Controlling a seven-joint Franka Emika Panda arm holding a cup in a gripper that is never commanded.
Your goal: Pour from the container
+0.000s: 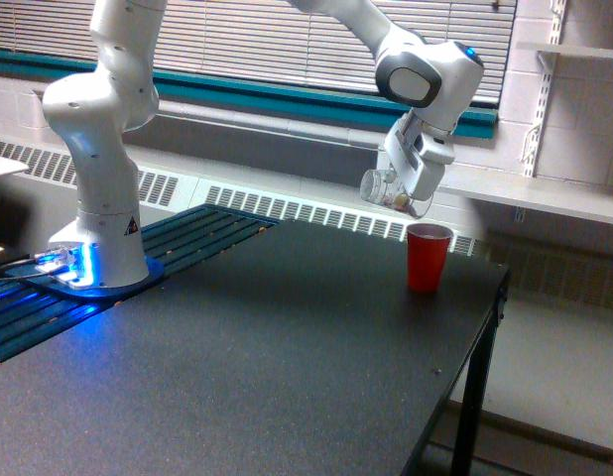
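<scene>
White rounded arm (pixel 98 109), grey joint cap, base glowing blue (pixel 73 266).

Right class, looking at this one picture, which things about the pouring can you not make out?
- Inside of the red cup: exterior view, hidden by its own opaque wall.
- How much remains in the clear cup: exterior view, too small and blurred, partly behind the gripper.
- How the jaws sit on the clear cup: the gripper body covers them.
- Whether bits are falling: too small to see.

Clear glossy plastic container (pixel 383 187), opaque red plastic cup (pixel 427 257), matt speckled black tabletop (pixel 257 357).
</scene>
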